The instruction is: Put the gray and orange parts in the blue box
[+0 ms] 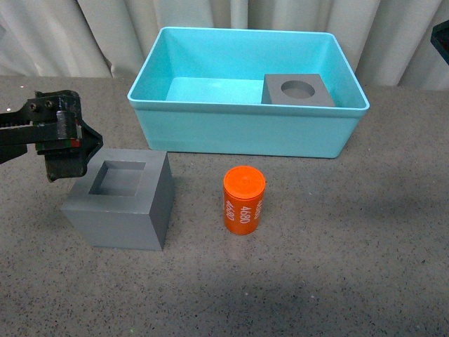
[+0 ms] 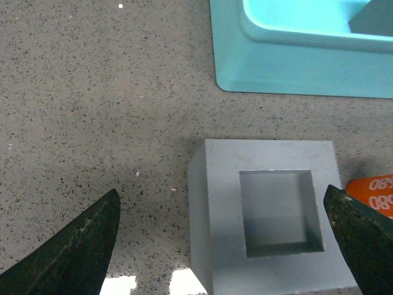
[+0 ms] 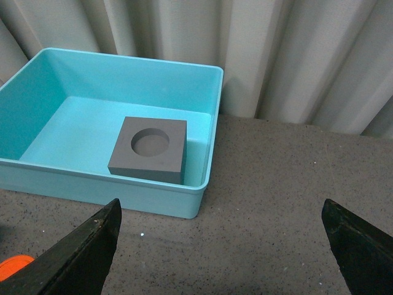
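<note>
The gray cube with a square recess (image 1: 123, 199) sits on the table at the front left, also in the left wrist view (image 2: 270, 218). My left gripper (image 1: 66, 140) is open just above its far-left edge; in the wrist view (image 2: 224, 236) the cube lies between the spread fingers. The orange cylinder printed "4680" (image 1: 243, 199) stands upright right of it, its edge showing in the left wrist view (image 2: 371, 192). The gray cube with a round recess (image 1: 298, 90) lies inside the blue box (image 1: 238, 130). My right gripper (image 3: 221, 246) is open above bare table near the box's right end (image 3: 104, 184).
A pale curtain (image 1: 231, 14) hangs behind the box. The speckled gray tabletop (image 1: 337, 253) runs to the front and right. A dark part of the right arm (image 1: 442, 35) shows at the top right edge.
</note>
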`<act>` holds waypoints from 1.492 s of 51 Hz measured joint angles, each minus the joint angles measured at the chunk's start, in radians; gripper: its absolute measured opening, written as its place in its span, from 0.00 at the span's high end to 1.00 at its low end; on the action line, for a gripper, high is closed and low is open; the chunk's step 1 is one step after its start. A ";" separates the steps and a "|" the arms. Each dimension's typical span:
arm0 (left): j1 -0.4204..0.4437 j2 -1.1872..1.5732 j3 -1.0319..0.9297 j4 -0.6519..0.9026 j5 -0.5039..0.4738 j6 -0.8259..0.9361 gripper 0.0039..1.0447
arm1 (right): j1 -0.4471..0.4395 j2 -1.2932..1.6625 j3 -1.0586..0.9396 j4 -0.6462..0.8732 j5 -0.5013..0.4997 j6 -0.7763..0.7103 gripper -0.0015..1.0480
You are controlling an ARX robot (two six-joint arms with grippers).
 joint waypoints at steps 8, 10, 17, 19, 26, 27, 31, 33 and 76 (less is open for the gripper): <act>-0.002 0.078 0.040 -0.027 0.024 0.051 0.06 | 0.000 0.000 0.000 0.000 0.000 0.000 0.09; -0.002 0.090 0.049 -0.043 0.026 0.055 0.06 | 0.000 0.000 0.000 0.000 0.000 0.000 0.09; -0.002 0.137 0.074 -0.060 0.049 0.061 0.06 | 0.000 0.000 0.000 0.000 0.000 0.000 0.09; -0.002 0.154 0.084 -0.064 0.050 0.060 0.06 | 0.000 0.000 0.000 0.000 0.000 0.000 0.09; -0.001 0.206 0.105 -0.076 0.028 0.061 0.18 | 0.000 0.000 0.000 0.000 0.000 0.000 0.09; -0.001 0.211 0.108 -0.078 0.024 0.060 0.21 | 0.000 0.000 0.000 0.000 0.000 0.000 0.09; -0.001 0.225 0.127 -0.084 0.016 0.061 0.37 | 0.000 0.000 0.000 0.000 0.000 0.000 0.09; -0.001 0.229 0.132 -0.084 0.015 0.060 0.44 | 0.000 0.000 0.000 0.000 0.000 0.000 0.09; -0.109 0.013 0.317 0.029 -0.040 -0.086 0.83 | 0.000 0.000 0.000 0.000 0.000 0.000 0.09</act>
